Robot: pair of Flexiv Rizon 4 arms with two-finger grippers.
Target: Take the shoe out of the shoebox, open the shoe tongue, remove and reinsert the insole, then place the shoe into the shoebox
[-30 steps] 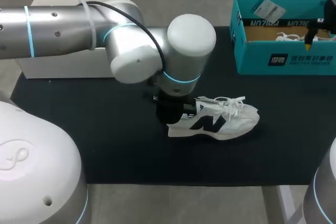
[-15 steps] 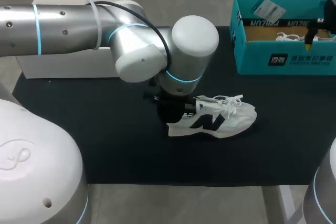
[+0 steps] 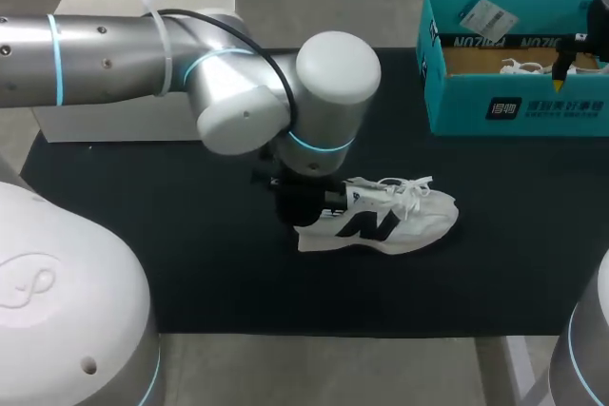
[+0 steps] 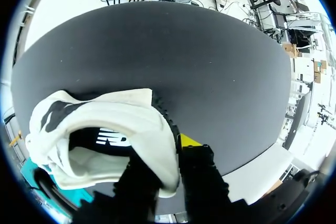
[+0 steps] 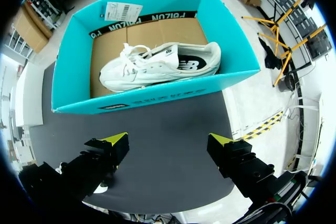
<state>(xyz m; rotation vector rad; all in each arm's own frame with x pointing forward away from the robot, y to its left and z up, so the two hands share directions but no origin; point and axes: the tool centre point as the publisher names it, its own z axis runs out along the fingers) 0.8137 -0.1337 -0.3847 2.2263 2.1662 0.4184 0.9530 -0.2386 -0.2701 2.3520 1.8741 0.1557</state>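
- Two shoes are in view. The task shoe (image 3: 381, 221) sits near the middle of the counter (image 3: 190, 273), toe toward the shoebox (image 3: 519, 106). A second shoe (image 5: 163, 66) lies inside that box.
- The left pincer (image 4: 167, 157) pinches the shoe's heel wall, with one finger inside the opening and the yellow-tipped one outside. The right pincer (image 5: 169, 142) hangs spread and empty above the counter, just short of the shoebox's front wall.
- Risk one: the hold is on soft heel fabric only. In the inspector's judgement, a lift or turn could let the toe sag and swing, or the collar fold and slip free.
- Risk two: the laces (image 3: 414, 187) lie loose and could snag when the tongue is opened.
- Risk three: the box is partly filled, so room for setting the shoe in looks tight. The right pincer also sits on the approach path.
- Open room: bare counter lies on all sides of the shoe. The shoebox is well apart toward the far right corner, a white block (image 3: 114, 121) stands behind the left arm, and the near counter edge is fairly close.
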